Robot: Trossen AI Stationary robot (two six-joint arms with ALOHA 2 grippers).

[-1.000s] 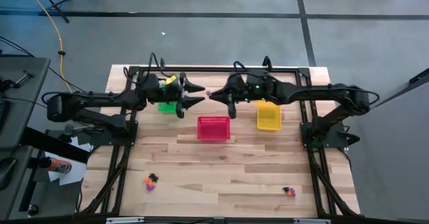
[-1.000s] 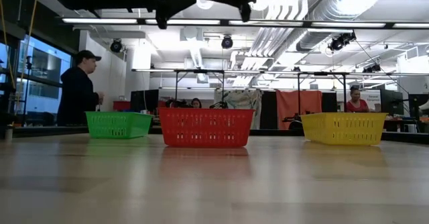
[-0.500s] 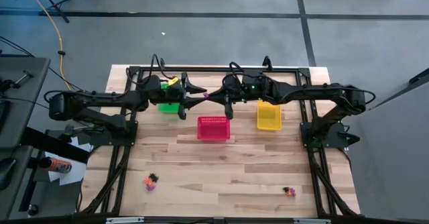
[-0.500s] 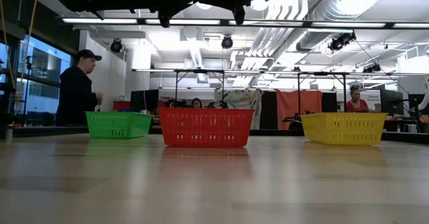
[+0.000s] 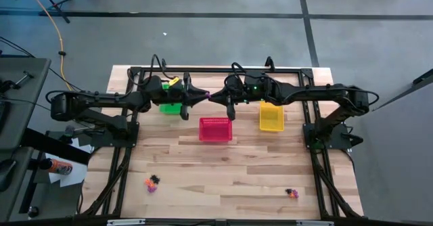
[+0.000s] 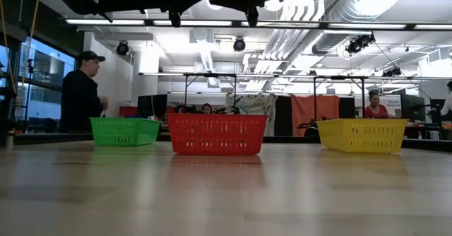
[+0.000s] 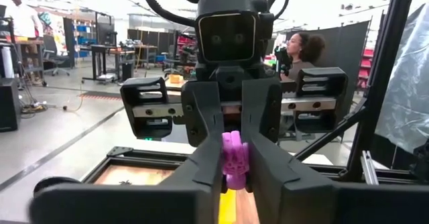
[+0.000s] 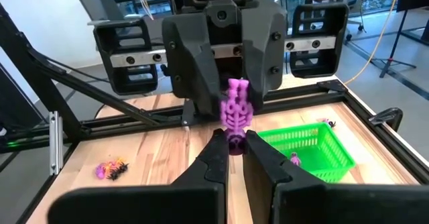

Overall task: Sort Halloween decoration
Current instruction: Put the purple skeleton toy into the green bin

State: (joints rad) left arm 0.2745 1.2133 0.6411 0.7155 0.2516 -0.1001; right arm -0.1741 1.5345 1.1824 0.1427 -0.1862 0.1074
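Note:
A purple skeleton trinket [image 8: 234, 110] of the Halloween decoration hangs in the air over the far middle of the table, between my two grippers, which meet tip to tip. My left gripper [image 5: 203, 96] comes from the left and my right gripper [image 5: 216, 96] from the right; both are shut on the trinket [image 5: 210, 95]. More trinkets lie in two small heaps near the front edge [image 5: 152, 183] [image 5: 292, 193]. One purple trinket [image 8: 293, 158] lies inside the green basket [image 8: 308, 147]. My left gripper pinches one end of the purple trinket [image 7: 233, 158] between its two fingers. It comes level from the table's left. The trinket is lifted clear of the table. My right gripper pinches the trinket's other end [image 8: 234, 142] between its two fingers [image 8: 216, 158], coming about level from the table's right. The rest of the trinket reaches on between the left gripper's fingers [image 8: 194, 70].
Three mesh baskets stand in a row at the far side: green [image 5: 170, 106] on the left, red [image 5: 215, 128] in the middle, yellow [image 5: 271, 116] on the right. A black frame [image 5: 223, 69] borders the table. People stand in the room behind.
My left gripper's fingers, wide apart a second ago, have shut on the purple trinket that my right gripper holds out. The trinket has stayed in the air.

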